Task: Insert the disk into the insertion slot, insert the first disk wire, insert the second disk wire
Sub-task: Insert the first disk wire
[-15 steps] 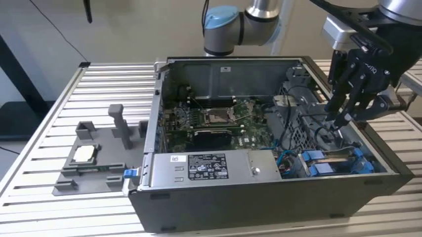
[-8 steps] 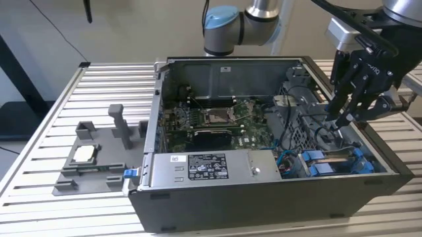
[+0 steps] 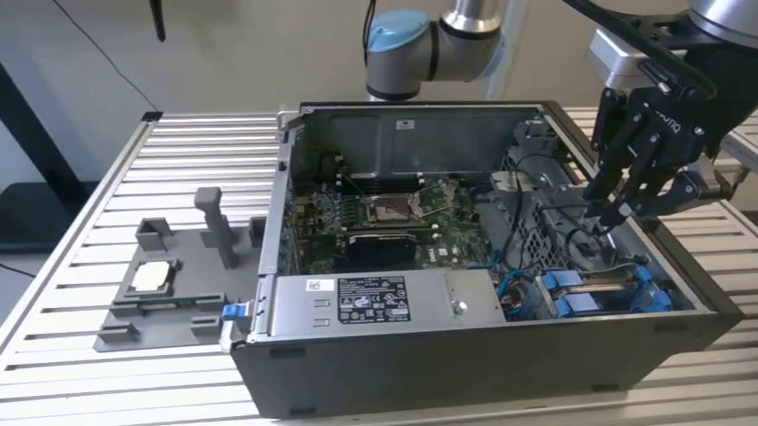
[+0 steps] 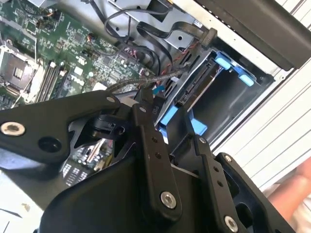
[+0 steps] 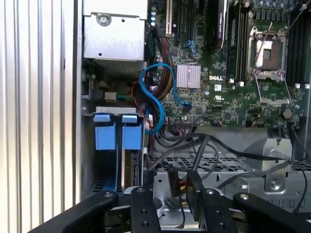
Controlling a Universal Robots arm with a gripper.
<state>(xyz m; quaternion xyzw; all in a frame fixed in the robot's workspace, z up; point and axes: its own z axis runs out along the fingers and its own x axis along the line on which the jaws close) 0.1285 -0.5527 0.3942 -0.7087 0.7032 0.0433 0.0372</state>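
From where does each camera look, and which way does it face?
Exterior view: off the arm, raised, looking down into the computer case; gripper at the exterior view's right.
Second wrist view: on the wrist, past the gripper toward the drive bay.
First wrist view: on the wrist, past the gripper onto the motherboard.
All share the gripper and drive bay.

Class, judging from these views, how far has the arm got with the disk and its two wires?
Done: the disk sits in the insertion slot. In hand: the gripper is open by a black wire connector near the slot. Left: no wire looks plugged into the disk yet, so both wire insertions seem outstanding.
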